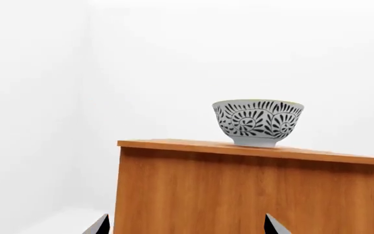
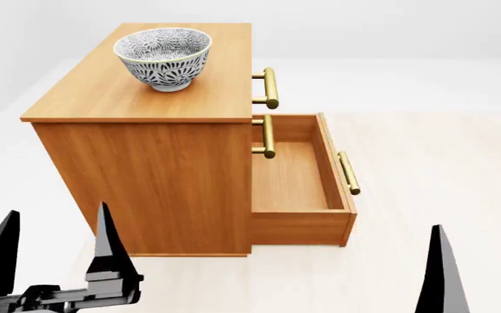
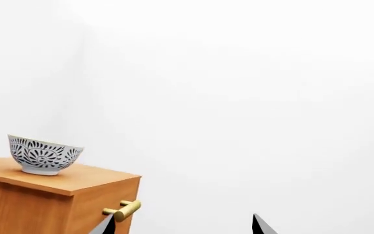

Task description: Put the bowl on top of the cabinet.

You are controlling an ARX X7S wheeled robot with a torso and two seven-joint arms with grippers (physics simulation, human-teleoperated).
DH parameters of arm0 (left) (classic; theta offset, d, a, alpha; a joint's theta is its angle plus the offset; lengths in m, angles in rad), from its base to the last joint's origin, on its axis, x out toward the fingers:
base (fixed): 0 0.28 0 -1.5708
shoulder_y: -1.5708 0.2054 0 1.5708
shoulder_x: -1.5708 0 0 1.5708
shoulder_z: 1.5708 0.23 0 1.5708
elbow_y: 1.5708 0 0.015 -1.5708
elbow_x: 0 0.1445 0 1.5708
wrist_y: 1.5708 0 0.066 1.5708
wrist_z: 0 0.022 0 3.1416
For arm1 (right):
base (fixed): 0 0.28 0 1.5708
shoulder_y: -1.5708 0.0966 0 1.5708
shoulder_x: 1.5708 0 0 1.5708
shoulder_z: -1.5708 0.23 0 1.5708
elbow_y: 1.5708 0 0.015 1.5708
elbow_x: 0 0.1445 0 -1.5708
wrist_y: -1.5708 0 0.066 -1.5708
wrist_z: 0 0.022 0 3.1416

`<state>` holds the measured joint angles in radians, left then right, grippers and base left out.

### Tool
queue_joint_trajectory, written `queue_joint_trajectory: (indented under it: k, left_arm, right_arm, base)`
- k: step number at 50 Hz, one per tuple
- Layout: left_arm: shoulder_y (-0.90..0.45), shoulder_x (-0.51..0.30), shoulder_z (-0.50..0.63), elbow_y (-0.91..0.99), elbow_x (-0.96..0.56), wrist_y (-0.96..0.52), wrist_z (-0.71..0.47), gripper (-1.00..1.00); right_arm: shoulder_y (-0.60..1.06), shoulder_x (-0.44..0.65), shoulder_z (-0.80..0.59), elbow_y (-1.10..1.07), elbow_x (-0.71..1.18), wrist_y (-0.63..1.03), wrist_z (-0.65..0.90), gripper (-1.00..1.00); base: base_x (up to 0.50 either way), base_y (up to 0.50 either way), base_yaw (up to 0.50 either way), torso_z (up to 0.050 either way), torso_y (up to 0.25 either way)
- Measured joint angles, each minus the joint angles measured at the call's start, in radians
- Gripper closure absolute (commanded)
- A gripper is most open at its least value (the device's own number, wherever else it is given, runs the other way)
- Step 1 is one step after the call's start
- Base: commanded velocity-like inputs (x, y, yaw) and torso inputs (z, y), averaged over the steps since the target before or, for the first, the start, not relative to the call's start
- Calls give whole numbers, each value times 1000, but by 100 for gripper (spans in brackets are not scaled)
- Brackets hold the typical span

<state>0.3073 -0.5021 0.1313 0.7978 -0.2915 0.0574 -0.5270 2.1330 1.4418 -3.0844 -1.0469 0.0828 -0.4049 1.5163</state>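
Note:
The bowl [image 2: 164, 55], white with a dark leaf pattern, stands upright on the flat top of the orange-brown cabinet [image 2: 146, 176], towards its far end. In the left wrist view the bowl [image 1: 258, 122] sits on the cabinet [image 1: 239, 195] straight ahead of my left gripper [image 1: 185, 225], which is open and empty. That left gripper [image 2: 55, 257] hangs low in front of the cabinet's side, well below the bowl. My right gripper [image 3: 183, 225] is open and empty too, off to the cabinet's right; the bowl [image 3: 44, 155] is far from it.
The cabinet's lowest drawer [image 2: 299, 176] is pulled out to the right and holds nothing. Brass bar handles [image 2: 271, 88] stick out on that side. White floor and white walls surround the cabinet.

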Motion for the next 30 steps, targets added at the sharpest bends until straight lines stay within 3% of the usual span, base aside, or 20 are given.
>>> queue_joint_trajectory:
  k: [12, 30]
  left_arm:
    - [57, -7, -29, 57, 40, 47, -19, -100]
    - [135, -14, -59, 117, 88, 133, -29, -100]
  right_arm:
    - [-55, 90, 8, 0, -140, 35, -12, -100]
    - [-70, 122, 85, 0, -187, 90, -2, -100]
  base:
    - [0, 0, 0, 0, 0]
    - [0, 0, 0, 0, 0]
